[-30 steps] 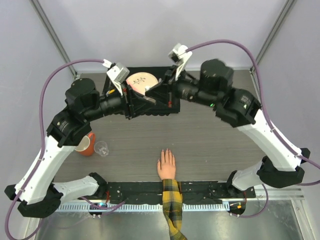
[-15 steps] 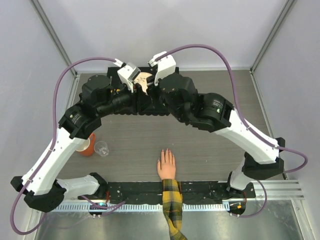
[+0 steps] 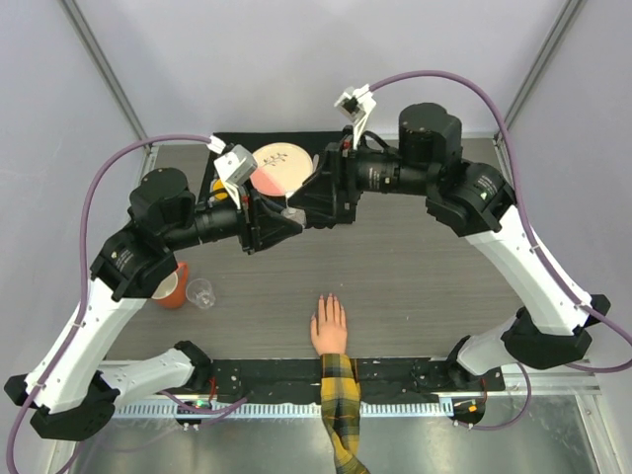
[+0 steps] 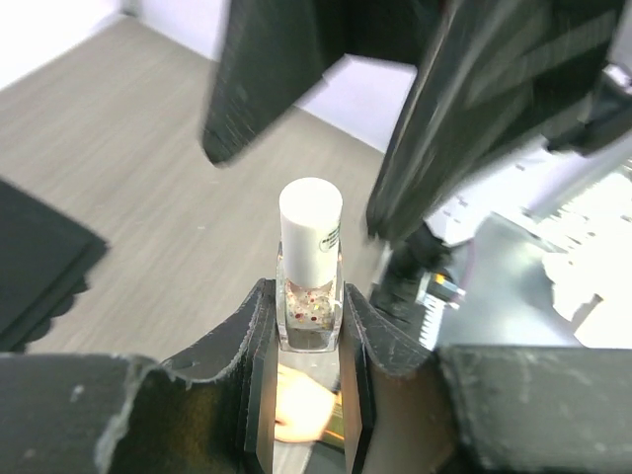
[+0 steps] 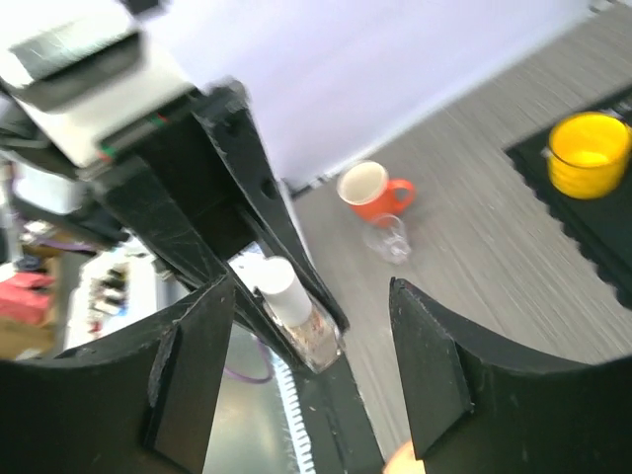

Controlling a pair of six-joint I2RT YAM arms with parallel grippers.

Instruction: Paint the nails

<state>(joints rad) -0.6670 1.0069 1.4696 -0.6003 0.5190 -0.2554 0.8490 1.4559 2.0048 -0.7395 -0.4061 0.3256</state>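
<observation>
- Left wrist view: left gripper (image 4: pixel 306 316) clamped the glass body of a white-capped bottle (image 4: pixel 310 267).
- Right gripper (image 5: pixel 311 296) stood wide, its jaws flanking that bottle.

Wood-grain worktop (image 3: pixel 425 286); black mat (image 3: pixel 286 138) at far edge; mug (image 3: pixel 175 286) beside glass (image 3: pixel 201 292) left; hand (image 3: pixel 329 326) near edge.

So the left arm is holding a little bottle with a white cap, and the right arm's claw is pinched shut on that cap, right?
Not quite. The left gripper does hold the little bottle, but the right gripper is not shut on the white cap: the right wrist view shows its jaws wide open, one either side of the bottle, clear of it.
</observation>
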